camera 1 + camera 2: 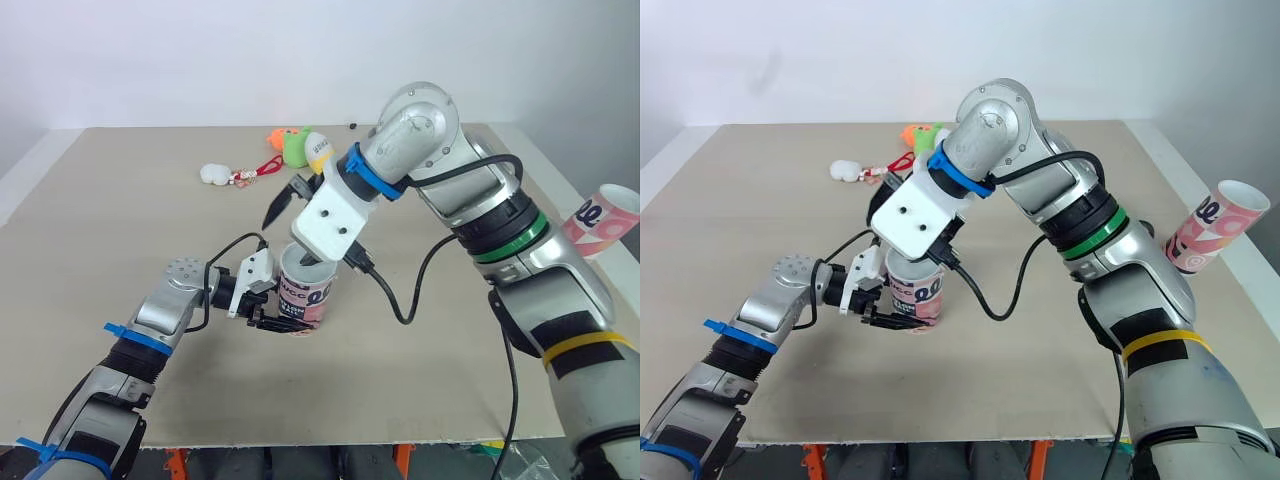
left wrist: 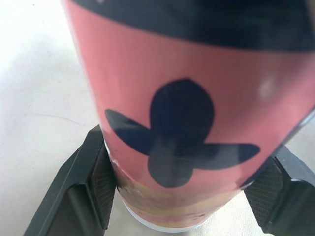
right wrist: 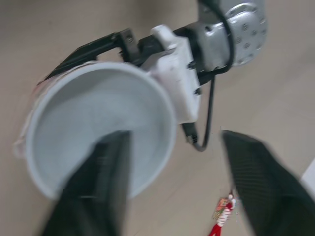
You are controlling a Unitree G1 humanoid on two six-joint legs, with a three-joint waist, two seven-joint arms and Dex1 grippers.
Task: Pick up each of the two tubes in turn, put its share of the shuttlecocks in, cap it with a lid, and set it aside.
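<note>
1. The table [image 1: 100, 250] carries all items.
2. The tube [image 1: 305, 290] stands upright near the table's middle. Its interior appears empty.
3. The second tube [image 1: 600, 220] rests tilted, well to the right of the tube, at the table edge.
4. The right gripper [image 3: 177, 182] is directly above the tube, spread apart and holding nothing. One finger hangs over the mouth, the other outside the rim.
5. The left gripper [image 1: 275, 315] is left of the tube and clamped on its base, one pad on each side.
6. What look like the shuttlecocks [image 1: 300, 148] lie well beyond the tube.

CAUTION: The low grasp leaves the tube's top free to pivot. If a right finger catches the rim, it could tip the tube or twist it between the pads.
</note>
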